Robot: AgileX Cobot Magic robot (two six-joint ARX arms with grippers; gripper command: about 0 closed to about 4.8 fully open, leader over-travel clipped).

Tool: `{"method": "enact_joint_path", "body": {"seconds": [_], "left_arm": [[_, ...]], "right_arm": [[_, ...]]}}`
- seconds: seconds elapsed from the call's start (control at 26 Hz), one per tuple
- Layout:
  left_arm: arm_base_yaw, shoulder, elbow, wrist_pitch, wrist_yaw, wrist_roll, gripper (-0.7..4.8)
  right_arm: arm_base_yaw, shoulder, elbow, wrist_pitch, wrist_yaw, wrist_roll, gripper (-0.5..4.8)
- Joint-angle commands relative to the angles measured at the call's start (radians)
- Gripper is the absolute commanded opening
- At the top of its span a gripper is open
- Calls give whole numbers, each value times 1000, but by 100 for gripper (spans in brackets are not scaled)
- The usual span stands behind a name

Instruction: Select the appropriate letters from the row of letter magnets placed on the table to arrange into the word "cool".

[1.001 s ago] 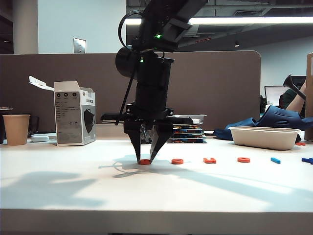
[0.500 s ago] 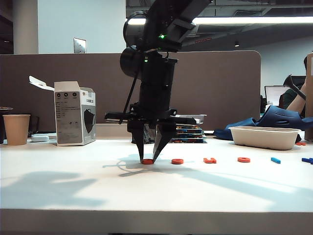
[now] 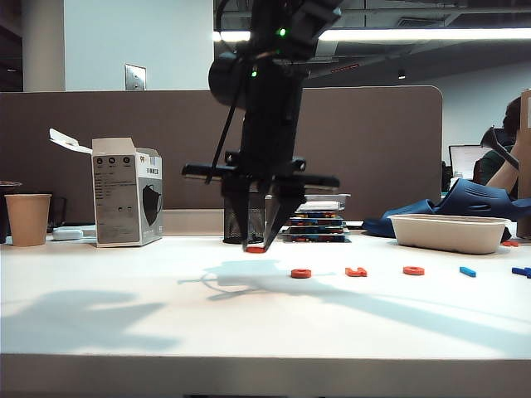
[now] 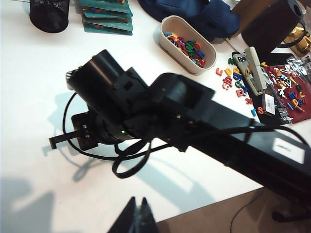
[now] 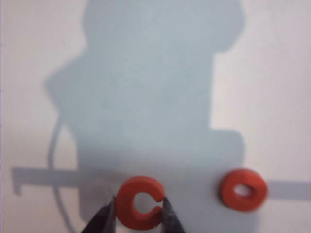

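Observation:
My right gripper (image 3: pixel 257 242) hangs a little above the white table (image 3: pixel 124 315), shut on the orange-red C (image 3: pixel 255 248). In the right wrist view the C (image 5: pixel 140 203) sits flat between the two fingertips of the gripper (image 5: pixel 138 213), with a ring-like O (image 5: pixel 243 189) lying on the table beside it. The row lies to the right: an O (image 3: pixel 301 273), a hook-shaped orange-red magnet (image 3: pixel 356 272), a second O (image 3: pixel 413 270), a light-blue bar (image 3: pixel 468 271) and a darker blue magnet (image 3: pixel 521 271). My left gripper (image 4: pixel 137 201) is shut and empty high above the table.
A paper cup (image 3: pixel 27 219) and a white carton (image 3: pixel 126 201) stand at the back left. A black mesh pot (image 3: pixel 236 225) and stacked clear trays (image 3: pixel 319 224) sit behind the right gripper. A white oblong tray (image 3: pixel 448 233) stands at the back right.
My right gripper has risen off the table with the C in it and drifted slightly right. The other magnets have not moved.

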Motion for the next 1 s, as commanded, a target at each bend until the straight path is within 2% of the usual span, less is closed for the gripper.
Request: {"method": "enact_joint_path", "body": {"seconds": [0.04,0.19,0.5,0.69,1.0], "left_arm": [[-1,-3,2,6,-3,-2,-3],[-1,-3,2,6,-3,-2,-3],[-1,-3,2,6,-3,-2,-3],[-1,-3,2,6,-3,-2,-3],[-1,-3,2,6,-3,-2,-3]], "right_arm": [[0,-42,2,-82,86,4,103],[0,-90,-1,-192,209,4,103],[2,-203,-69,-218,216,-3,103],[4,-330,-262,-143,203,8,103],[4,-425,-565,69,113,38,103]]}}
